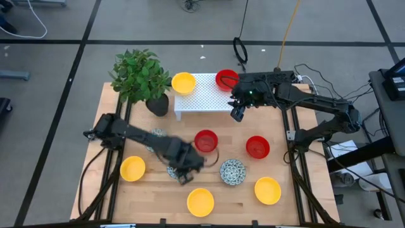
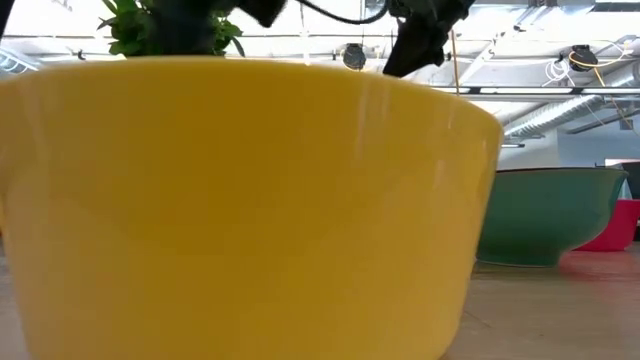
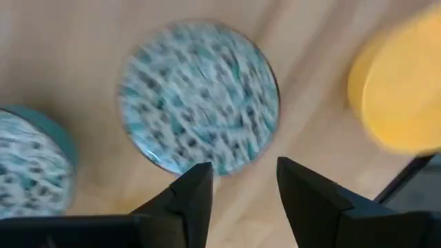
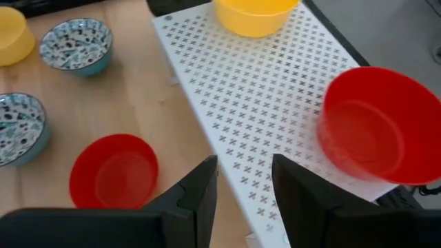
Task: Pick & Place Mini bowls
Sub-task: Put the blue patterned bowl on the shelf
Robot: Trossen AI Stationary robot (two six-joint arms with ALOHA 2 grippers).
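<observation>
Three red bowls show: one (image 1: 226,79) on the white rack (image 1: 202,101), two (image 1: 205,140) (image 1: 257,147) on the table. One yellow bowl (image 1: 183,82) sits on the rack; others (image 1: 133,168) (image 1: 200,201) (image 1: 267,190) stand on the table. A speckled bowl (image 1: 232,171) stands near the middle. My left gripper (image 1: 183,172) (image 3: 241,186) hovers open above another speckled bowl (image 3: 200,96), touching nothing. My right gripper (image 1: 237,114) (image 4: 244,186) is open above the rack's edge, near the red bowl (image 4: 372,127).
A potted plant (image 1: 142,79) stands at the rack's left end. A third speckled bowl (image 1: 155,135) lies partly under my left arm. In the low view a yellow bowl (image 2: 240,200) fills the foreground and hides most of the table. Bare wood lies along the table's near edge.
</observation>
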